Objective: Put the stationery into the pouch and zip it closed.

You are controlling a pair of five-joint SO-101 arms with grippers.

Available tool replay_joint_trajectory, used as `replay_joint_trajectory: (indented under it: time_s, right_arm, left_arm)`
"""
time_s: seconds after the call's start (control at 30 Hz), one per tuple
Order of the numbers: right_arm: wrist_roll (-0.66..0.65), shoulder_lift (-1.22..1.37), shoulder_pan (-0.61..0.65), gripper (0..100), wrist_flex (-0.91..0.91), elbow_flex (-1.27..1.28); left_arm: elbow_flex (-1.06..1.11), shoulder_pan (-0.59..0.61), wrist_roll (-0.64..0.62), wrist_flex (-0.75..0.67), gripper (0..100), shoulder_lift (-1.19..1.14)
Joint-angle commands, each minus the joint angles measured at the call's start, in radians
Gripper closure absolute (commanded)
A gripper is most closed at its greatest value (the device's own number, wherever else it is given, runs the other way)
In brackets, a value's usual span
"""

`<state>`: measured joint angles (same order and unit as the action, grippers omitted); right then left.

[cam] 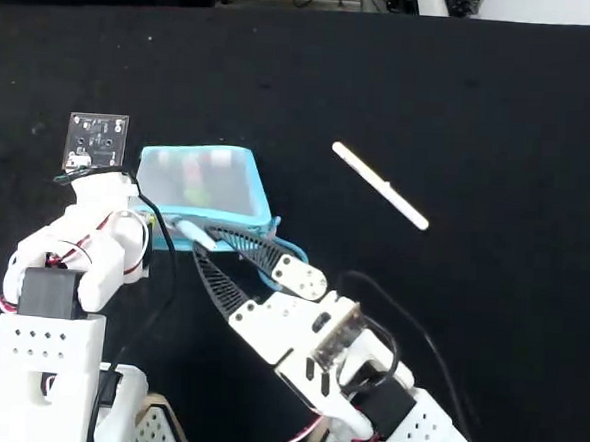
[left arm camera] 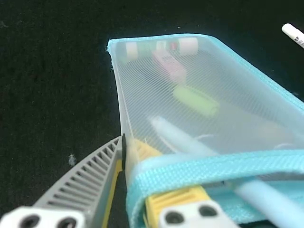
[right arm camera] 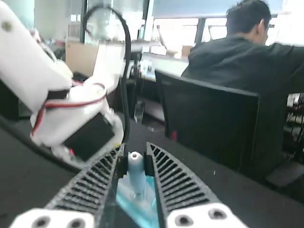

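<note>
The right jaws are clamping a light-blue pen [right arm camera: 136, 172], feeding it into the mesh pouch [cam: 202, 180], whose rim the left jaws are pinching. Next, probably: releasing it, then fetching the white pen [cam: 379, 185] lying well apart on the desk [cam: 483, 102].

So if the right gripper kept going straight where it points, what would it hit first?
Probably the pouch: the right gripper, holding a pen, points at its mouth, with the left gripper just beyond. Depth is unclear.

Turquoise-trimmed translucent mesh pouch [cam: 202, 180], pale blue pen [right arm camera: 136, 172], white pen [cam: 379, 186], black table [cam: 483, 102]
</note>
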<state>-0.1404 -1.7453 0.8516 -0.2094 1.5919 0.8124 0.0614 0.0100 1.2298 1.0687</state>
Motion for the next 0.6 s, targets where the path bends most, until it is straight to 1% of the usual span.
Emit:
replay_joint_trajectory:
  time_s: [0.0, 0.07, 0.13, 0.23, 0.27, 0.33, 0.47, 0.57]
  right_arm:
    - [0.002, -0.01, 0.002, 98.5, -0.041, -0.002]
    - [0.005, -0.01, 0.002, 96.9, -0.051, -0.004]
    - [0.006, -0.005, 0.002, 91.0, -0.058, -0.004]
    - [0.008, -0.012, 0.003, 81.1, -0.114, -0.01]
    - [0.009, -0.012, 0.003, 79.2, -0.135, -0.019]
    - [0.009, -0.012, 0.003, 78.9, -0.175, -0.047]
    - [0.008, -0.013, 0.0, 81.9, -0.27, -0.139]
    - [0.009, -0.013, -0.057, 82.5, -0.376, -0.228]
  left_arm:
    - [-0.008, -0.004, 0.006, -0.003, 97, 0.002]
    - [-0.008, -0.004, 0.006, -0.005, 97, 0.002]
    - [-0.008, -0.004, 0.006, -0.005, 97, 0.002]
    - [-0.008, -0.004, 0.006, -0.006, 97, 0.002]
    - [-0.008, -0.004, 0.006, -0.006, 97, 0.002]
    - [-0.008, -0.004, 0.006, -0.006, 97, 0.002]
    - [-0.008, -0.004, 0.006, -0.006, 97, 0.002]
    - [-0.008, -0.004, 0.006, -0.006, 97, 0.002]
